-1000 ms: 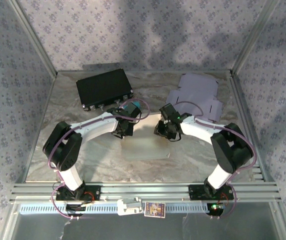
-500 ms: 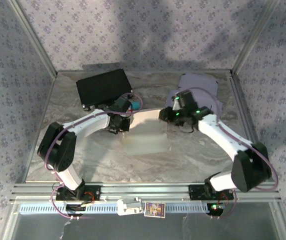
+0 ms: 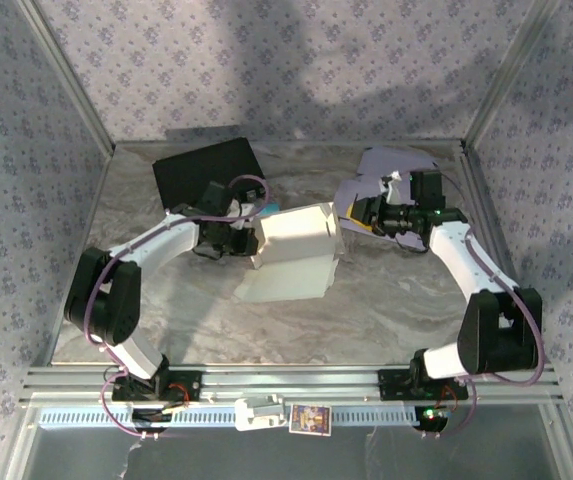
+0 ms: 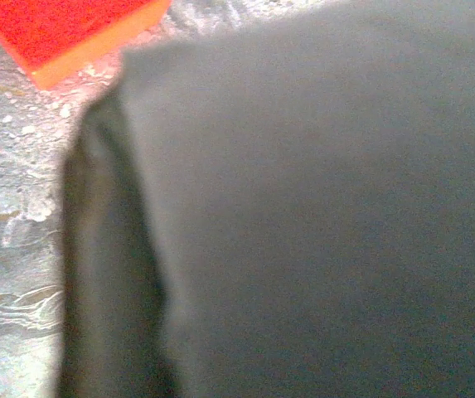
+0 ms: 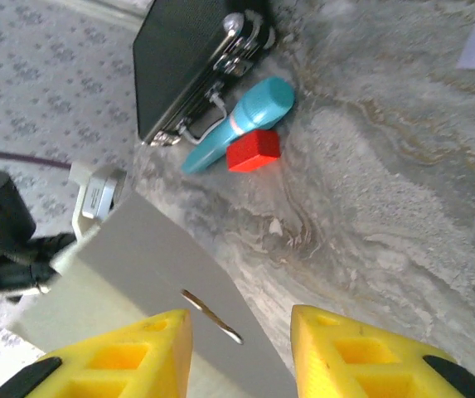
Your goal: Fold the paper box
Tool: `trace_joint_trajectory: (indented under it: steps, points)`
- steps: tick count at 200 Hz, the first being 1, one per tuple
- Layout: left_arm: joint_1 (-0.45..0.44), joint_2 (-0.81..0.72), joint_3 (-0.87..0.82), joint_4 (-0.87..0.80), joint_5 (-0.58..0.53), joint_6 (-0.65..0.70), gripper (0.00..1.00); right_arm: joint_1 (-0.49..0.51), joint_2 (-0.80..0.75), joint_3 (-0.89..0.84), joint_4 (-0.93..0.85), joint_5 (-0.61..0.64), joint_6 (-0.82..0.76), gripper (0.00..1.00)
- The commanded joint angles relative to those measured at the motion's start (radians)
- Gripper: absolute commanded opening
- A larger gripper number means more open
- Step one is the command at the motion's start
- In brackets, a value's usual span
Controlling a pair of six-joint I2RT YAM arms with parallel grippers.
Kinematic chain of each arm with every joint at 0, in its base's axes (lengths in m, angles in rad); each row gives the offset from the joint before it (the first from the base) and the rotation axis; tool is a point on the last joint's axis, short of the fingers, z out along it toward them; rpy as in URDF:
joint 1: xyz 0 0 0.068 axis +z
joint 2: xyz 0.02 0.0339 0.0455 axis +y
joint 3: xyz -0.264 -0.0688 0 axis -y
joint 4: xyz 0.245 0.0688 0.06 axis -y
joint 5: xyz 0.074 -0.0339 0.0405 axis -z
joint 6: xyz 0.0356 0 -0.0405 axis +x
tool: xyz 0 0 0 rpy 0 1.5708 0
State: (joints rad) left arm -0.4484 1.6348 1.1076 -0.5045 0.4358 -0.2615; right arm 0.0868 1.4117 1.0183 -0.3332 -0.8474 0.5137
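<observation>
So on the table point(image 3: 406, 310) the paper box point(image 3: 291, 255) is sitting half stood up around the middle, its long axis running left-right between the 2 arms. The left gripper point(image 3: 238, 240) is pinching the box's left end, jaws clamped tight on the card, while the right gripper point(image 3: 358, 216) is hovering just off the right end, yellow fingers point(image 5: 121, 365) partly spread and holding nothing. I'm guessing the next fold is hinging on that free end, which is lying straight ahead of the right gripper, the nearer one.
</observation>
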Motion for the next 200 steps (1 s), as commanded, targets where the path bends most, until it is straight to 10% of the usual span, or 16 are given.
trace_joint_trajectory:
  steps: [1,200]
  points:
    - [0.013,0.019,0.039,0.003,0.121,0.043,0.00,0.003,0.012,0.032,-0.049,-0.132,-0.120,0.38]
    - [0.014,0.050,0.083,-0.050,0.134,0.042,0.00,0.093,-0.022,0.041,-0.151,-0.033,-0.230,0.37]
